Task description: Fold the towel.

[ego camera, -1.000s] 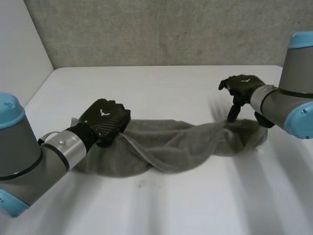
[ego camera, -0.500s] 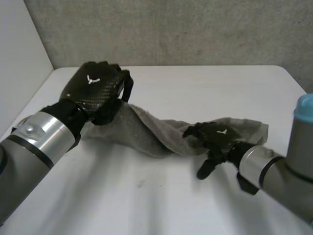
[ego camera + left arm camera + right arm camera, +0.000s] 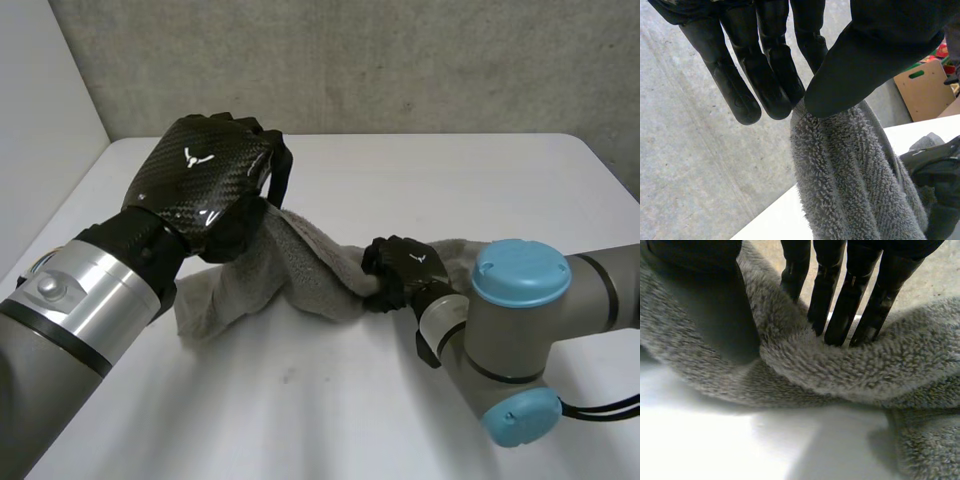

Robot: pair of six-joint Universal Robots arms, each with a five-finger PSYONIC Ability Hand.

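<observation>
A grey towel (image 3: pixel 300 272) sags across the middle of the white table (image 3: pixel 430 180). One end is pinched between the thumb and fingers of the left hand (image 3: pixel 208 185) and held off the surface at 10 o'clock. Its middle lies between the open right hand's thumb and fingers at 4 o'clock. The right arm's blue-capped wrist (image 3: pixel 520 275) covers the towel's 3 o'clock end, and a concrete wall (image 3: pixel 350 60) stands at 12 o'clock. The left wrist view adds a brown board (image 3: pixel 920 87) beyond the table, while the right wrist view shows fingers (image 3: pixel 827 280) sunk in a fold.
</observation>
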